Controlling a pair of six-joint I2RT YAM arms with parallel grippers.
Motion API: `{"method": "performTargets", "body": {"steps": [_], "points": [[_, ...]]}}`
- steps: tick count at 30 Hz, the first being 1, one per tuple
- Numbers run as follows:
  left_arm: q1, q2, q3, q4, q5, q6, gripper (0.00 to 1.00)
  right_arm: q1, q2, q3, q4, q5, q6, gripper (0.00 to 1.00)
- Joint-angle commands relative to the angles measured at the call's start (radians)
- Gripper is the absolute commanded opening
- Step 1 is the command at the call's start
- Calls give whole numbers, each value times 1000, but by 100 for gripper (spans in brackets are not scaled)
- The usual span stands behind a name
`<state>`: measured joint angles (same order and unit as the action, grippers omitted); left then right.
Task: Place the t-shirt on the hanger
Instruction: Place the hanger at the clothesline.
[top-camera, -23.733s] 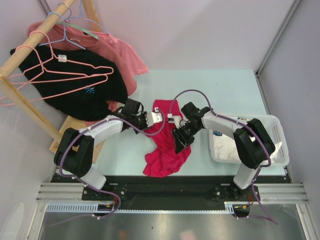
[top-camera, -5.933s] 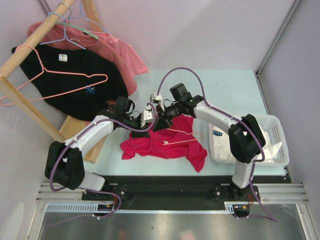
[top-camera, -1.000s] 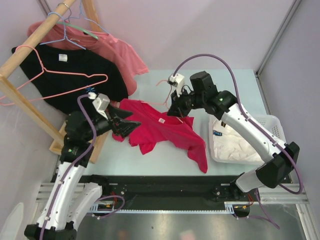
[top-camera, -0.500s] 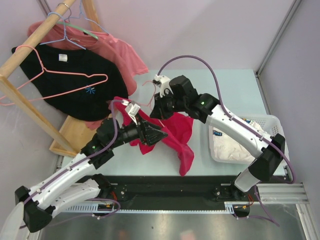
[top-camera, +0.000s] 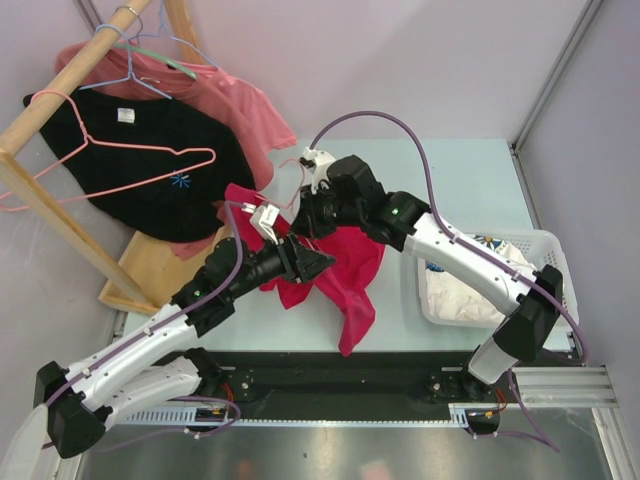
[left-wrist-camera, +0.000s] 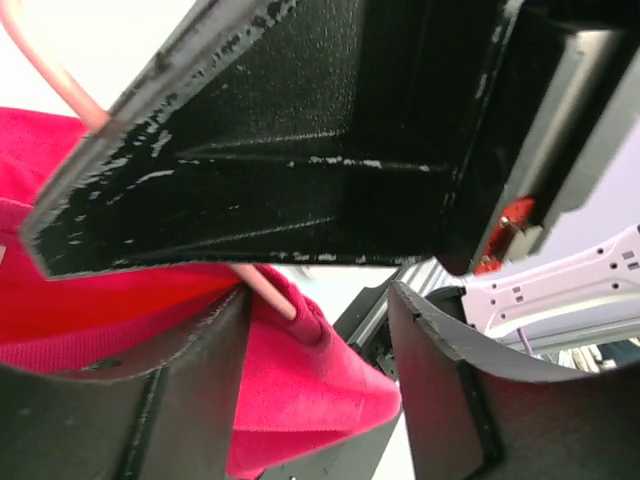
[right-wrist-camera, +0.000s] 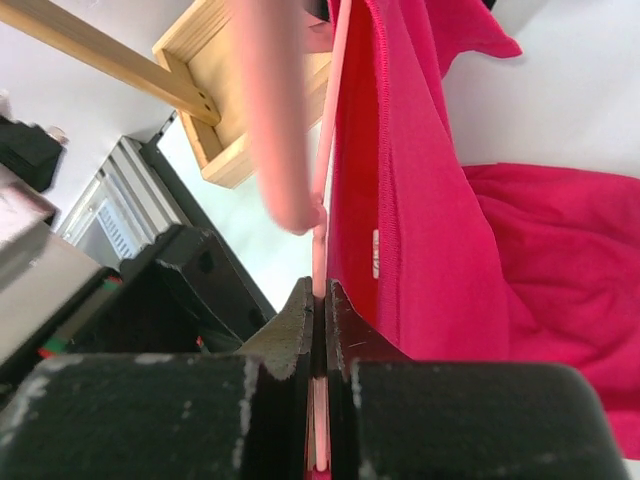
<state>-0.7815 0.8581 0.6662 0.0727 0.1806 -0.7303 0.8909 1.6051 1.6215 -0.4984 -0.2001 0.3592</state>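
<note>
Pinching the hanger (right-wrist-camera: 272, 120) in my right claw (right-wrist-camera: 320, 295), I judge threading underway; my spread left claw (left-wrist-camera: 318, 340) must next grip the t-shirt (right-wrist-camera: 430, 230).

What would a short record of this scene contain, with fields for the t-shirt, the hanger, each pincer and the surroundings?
t-shirt: crimson, bunched, draped between the two arms
hanger: thin pink wire, running beside the shirt's edge
right pincer: shut on the hanger wire
left pincer: open, shirt cloth and wire between its fingers
surroundings: white basket with pale cloth on the right; black t-shirt and salmon t-shirt on the wooden rack on the left
</note>
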Motion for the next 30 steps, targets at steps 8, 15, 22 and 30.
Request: {"method": "performTargets", "body": {"steps": [8,15,22,30], "points": [[-5,1,27,-52,-70,-178,29,26,33,116,101,8,53,0],[22,-10,110,-217,-136,-210,0,13,47,135,124,-55,20,53],[65,-4,200,-199,-133,-222,0,-93,-22,117,110,-56,-6,100],[94,140,426,-247,-274,-264,0,-272,-122,69,78,-47,-43,99]]}}
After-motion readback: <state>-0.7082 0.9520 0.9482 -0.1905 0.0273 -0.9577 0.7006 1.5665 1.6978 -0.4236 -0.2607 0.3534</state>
